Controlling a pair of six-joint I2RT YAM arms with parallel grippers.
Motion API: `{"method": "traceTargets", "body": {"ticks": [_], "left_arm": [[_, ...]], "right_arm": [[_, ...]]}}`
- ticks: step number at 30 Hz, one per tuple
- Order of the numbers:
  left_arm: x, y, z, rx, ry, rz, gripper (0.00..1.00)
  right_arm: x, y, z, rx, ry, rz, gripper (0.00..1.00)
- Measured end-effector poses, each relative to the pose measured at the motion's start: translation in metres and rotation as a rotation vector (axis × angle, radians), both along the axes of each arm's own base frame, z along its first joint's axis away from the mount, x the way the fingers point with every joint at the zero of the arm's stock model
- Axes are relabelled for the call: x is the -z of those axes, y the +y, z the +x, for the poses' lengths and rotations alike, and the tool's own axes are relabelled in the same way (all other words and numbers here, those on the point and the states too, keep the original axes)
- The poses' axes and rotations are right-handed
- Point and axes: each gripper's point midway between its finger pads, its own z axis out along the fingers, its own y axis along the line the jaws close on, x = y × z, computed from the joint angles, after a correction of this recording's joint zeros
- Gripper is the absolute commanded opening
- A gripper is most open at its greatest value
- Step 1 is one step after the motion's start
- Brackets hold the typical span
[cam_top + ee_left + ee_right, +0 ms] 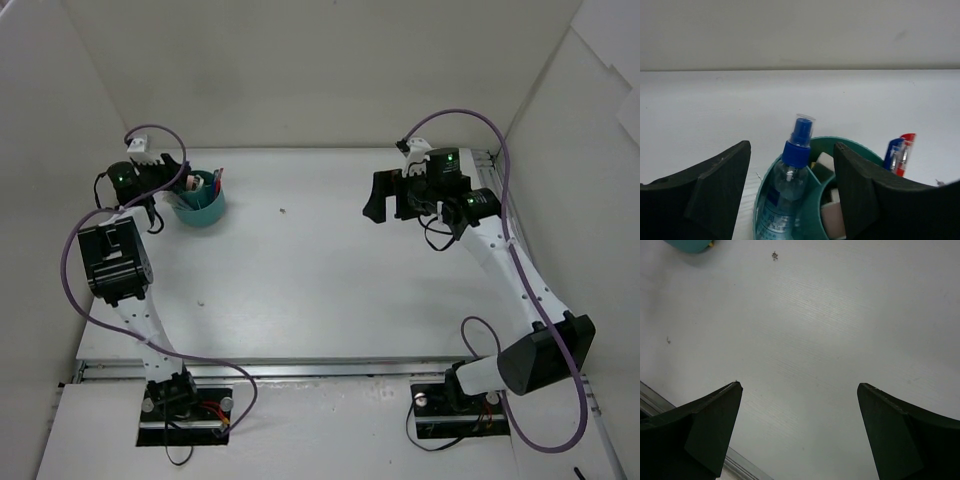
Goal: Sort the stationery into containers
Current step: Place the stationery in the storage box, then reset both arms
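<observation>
The round teal cup (205,215) stands at the table's far left. In the left wrist view the cup (812,210) holds a clear spray bottle with a blue cap (795,150), beige eraser blocks (832,220) and red and blue pens (900,152). My left gripper (791,146) is open over the cup, one finger on each side of the bottle, apart from it. It also shows in the top view (170,185). My right gripper (388,205) is open and empty above bare table at the far right, as its wrist view (800,385) shows.
White walls close in the table on the left, back and right. A small dark speck (284,211) lies on the table right of the cup. A metal rail (740,467) runs along the table's near edge.
</observation>
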Motion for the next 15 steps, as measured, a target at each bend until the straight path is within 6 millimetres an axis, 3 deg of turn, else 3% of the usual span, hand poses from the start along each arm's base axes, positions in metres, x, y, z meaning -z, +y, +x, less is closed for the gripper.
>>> {"method": "traceTargets", "body": {"ticks": [2,6,12,15], "left_arm": [[-0.012,-0.004,-0.008,0.011,-0.016,-0.002,0.68],[-0.069,-0.014,-0.026,0.033,-0.104,0.012,1.00],[-0.190,-0.028,-0.081,0.003,-0.298,0.067,1.00],[-0.229,-0.030,-0.112,-0.108,-0.269,0.058,1.00]], "right_arm": [[-0.001,-0.002,-0.003,0.004,-0.005,-0.002,0.98],[-0.006,-0.005,-0.010,0.011,-0.027,0.000,0.98],[-0.012,-0.020,-0.020,0.086,-0.078,0.001,0.98],[-0.006,-0.036,-0.028,0.186,-0.104,-0.004,0.98]]}}
